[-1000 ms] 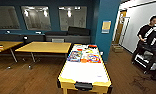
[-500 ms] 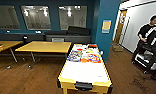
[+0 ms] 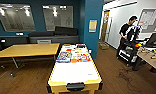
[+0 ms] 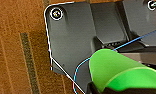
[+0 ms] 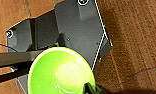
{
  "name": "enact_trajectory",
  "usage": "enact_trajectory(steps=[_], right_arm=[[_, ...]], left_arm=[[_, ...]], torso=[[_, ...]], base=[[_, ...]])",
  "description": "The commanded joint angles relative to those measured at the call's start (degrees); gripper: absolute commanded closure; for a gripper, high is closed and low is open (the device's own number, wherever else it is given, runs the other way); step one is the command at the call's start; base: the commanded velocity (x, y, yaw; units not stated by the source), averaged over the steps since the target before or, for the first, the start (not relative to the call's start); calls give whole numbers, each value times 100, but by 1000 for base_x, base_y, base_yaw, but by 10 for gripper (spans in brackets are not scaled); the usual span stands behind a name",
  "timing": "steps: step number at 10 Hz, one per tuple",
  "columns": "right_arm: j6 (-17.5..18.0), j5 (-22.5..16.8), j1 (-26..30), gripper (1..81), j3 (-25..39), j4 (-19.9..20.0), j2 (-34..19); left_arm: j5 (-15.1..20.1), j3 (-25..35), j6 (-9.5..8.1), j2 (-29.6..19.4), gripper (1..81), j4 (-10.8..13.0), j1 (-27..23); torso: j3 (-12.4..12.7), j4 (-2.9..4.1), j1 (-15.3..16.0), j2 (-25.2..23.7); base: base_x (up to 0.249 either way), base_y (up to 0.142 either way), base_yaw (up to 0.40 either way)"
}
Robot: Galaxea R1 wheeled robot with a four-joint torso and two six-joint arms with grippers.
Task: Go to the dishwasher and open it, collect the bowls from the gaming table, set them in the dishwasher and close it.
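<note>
In the left wrist view a bright green bowl [image 4: 119,71] hangs over the wooden floor, with my left gripper [image 4: 101,90] shut on its rim. The right wrist view has a paler lime-green bowl [image 5: 60,72], seen from above, with my right gripper [image 5: 91,88] shut on its edge. Straight ahead in the head view stands the gaming table [image 3: 74,72], long and white-topped with yellow sides. Colourful board games [image 3: 72,56] cover its far half. The dishwasher is out of view.
A yellow wooden-topped table [image 3: 26,50] stands left of the gaming table, with a dark sofa [image 3: 54,37] behind it. A teal pillar [image 3: 92,25] rises at the far end. On the right a person [image 3: 127,30] stands at a control rig beside a cluttered desk [image 3: 151,57].
</note>
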Motion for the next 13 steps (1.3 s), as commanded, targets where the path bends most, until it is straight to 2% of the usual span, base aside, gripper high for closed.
enact_trajectory(steps=[1, 2, 3, 5, 7, 8, 13], right_arm=[[-13, -285, 216, 811, -1, -90, -91], [-13, -285, 216, 811, -10, -81, -65], [4, -294, 217, 811, -53, -63, -21], [5, -285, 199, 811, -141, -28, 32], [5, -277, 199, 811, -195, -20, 102], [5, -285, 199, 811, -247, -28, 155], [5, -277, 199, 811, -335, -20, 173]], left_arm=[[284, -132, -57, -49, 811, -41, -230], [283, -132, -75, -40, 811, -42, -239], [274, -132, -198, -22, 811, -42, -247], [275, -132, -303, 4, 811, -42, -248], [283, -132, -312, 4, 811, -68, -248], [292, -132, -356, -4, 811, -191, -248], [292, -132, -303, 22, 811, -130, -230]], torso=[[0, 0, 0, 0], [0, 0, -2, 0], [0, 0, -2, 0], [0, 0, -2, 0], [0, 0, -2, 0], [0, 0, -2, 0], [0, 0, -2, 0]], base=[[0, 0, -396], [0, 0, -396], [0, 0, -396], [0, 0, -396], [0, 0, -396], [0, 0, -396], [0, 0, -396]])
